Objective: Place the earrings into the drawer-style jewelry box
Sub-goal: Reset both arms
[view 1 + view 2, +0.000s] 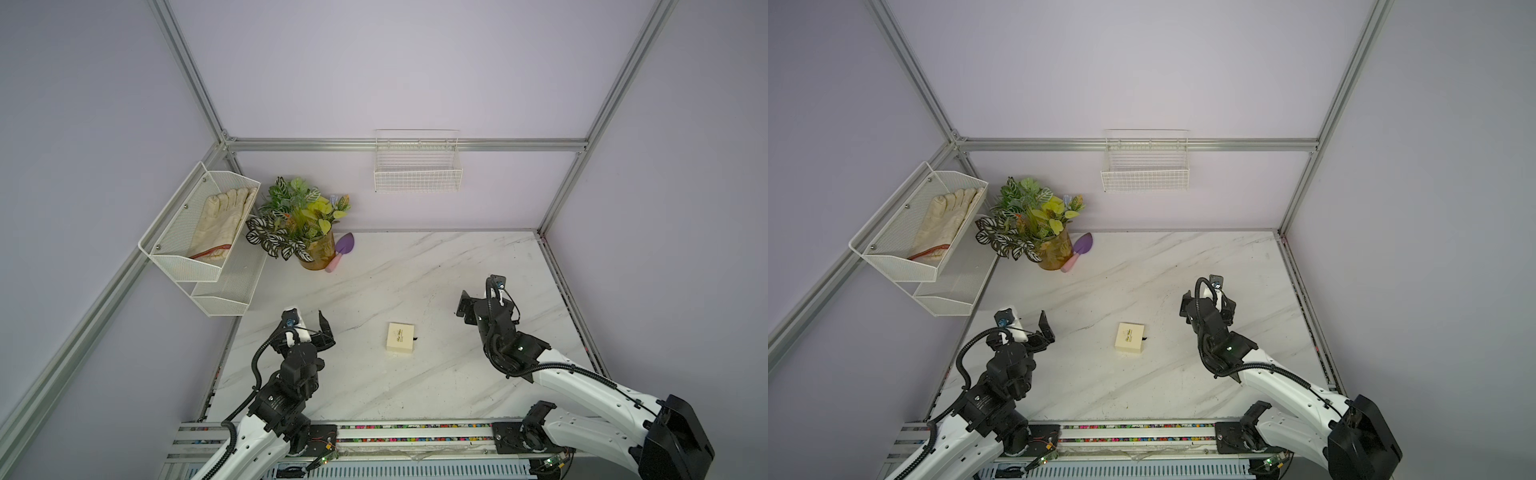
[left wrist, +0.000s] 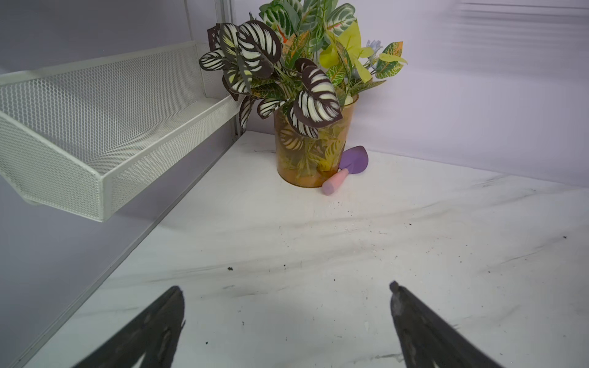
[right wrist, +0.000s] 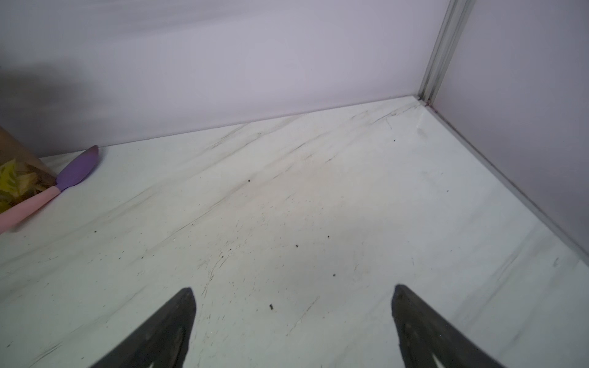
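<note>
On the table: one jewelry box (one tab); two end effectors.

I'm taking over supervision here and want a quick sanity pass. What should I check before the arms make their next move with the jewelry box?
1. Left gripper open and empty: ok.
2. Right gripper open and empty: ok.
3. Jewelry box flat on the table, apart from both arms: ok.
4. Box opened for loading: not ok. It looks shut, and only the pull tab sticks out.
5. Earrings located: cannot tell. None shows in any view.
</note>
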{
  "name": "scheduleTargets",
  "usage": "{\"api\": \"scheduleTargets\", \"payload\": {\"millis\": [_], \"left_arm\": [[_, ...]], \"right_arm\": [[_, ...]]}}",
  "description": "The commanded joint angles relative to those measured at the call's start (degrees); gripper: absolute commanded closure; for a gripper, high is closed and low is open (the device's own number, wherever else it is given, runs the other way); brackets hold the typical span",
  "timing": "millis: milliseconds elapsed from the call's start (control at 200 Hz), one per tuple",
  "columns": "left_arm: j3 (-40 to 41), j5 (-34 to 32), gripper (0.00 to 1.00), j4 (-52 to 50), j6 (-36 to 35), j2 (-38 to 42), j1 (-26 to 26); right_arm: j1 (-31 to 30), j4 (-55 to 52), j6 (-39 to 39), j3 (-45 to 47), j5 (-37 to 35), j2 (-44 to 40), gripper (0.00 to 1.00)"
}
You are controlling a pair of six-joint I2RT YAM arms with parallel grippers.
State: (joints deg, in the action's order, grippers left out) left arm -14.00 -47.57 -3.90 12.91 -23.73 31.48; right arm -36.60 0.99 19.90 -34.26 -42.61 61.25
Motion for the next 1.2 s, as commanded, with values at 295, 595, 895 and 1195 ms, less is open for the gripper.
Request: {"api": "scheduleTargets", "payload": {"millis": [295,595,895,1195], "left_arm": [[8.0,7.4,0.0,32.4,-13.9,-14.2,-10.5],[6.3,17.9,0.0,51.2,-14.5,-37.5,-20.5],[1.1,28.1,0.0,63.6,-13.2,-54.0,-27.6],[-3.8,31.2,0.0,66.1,-11.9,-66.7,-30.5]], "right_arm": [[12.5,34.4,-15.5,9.8,6.2,10.7,0.03],[23.6,53.3,-18.5,14.8,18.2,19.5,0.03],[27.4,73.1,-23.3,14.4,25.8,37.6,0.03],[29.0,74.2,-22.1,13.2,28.5,41.8,0.03]]}}
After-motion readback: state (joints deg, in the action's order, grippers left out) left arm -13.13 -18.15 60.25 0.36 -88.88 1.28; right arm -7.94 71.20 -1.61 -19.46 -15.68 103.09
